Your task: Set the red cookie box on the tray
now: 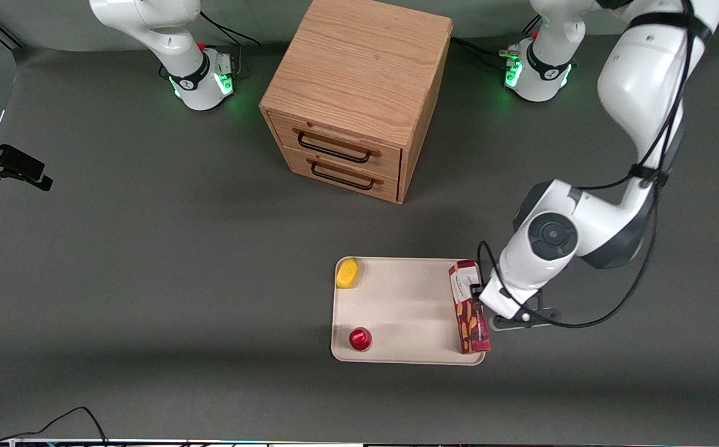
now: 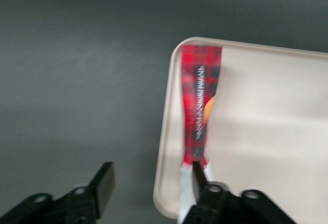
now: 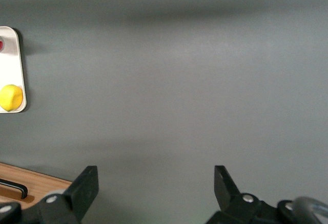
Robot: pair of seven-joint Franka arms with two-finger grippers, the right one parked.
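The red cookie box [image 1: 469,307] lies on the cream tray [image 1: 403,304], along the rim at the working arm's end, with its white end farther from the front camera. My left gripper [image 1: 482,299] hangs low beside the box at that rim. In the left wrist view the box [image 2: 200,106] runs along the tray [image 2: 266,131] edge. The gripper [image 2: 151,171] is open: one finger [image 2: 199,175] sits at the box's white end, the other [image 2: 102,185] is over bare table. Bare table, the tray's rim and part of the box's white end lie between them.
A yellow fruit [image 1: 347,273] and a small round red-topped object [image 1: 360,339] also sit on the tray, toward the parked arm's end. The wooden two-drawer cabinet [image 1: 353,93] stands farther from the front camera, drawers shut. A black cable [image 1: 67,419] lies at the table's front edge.
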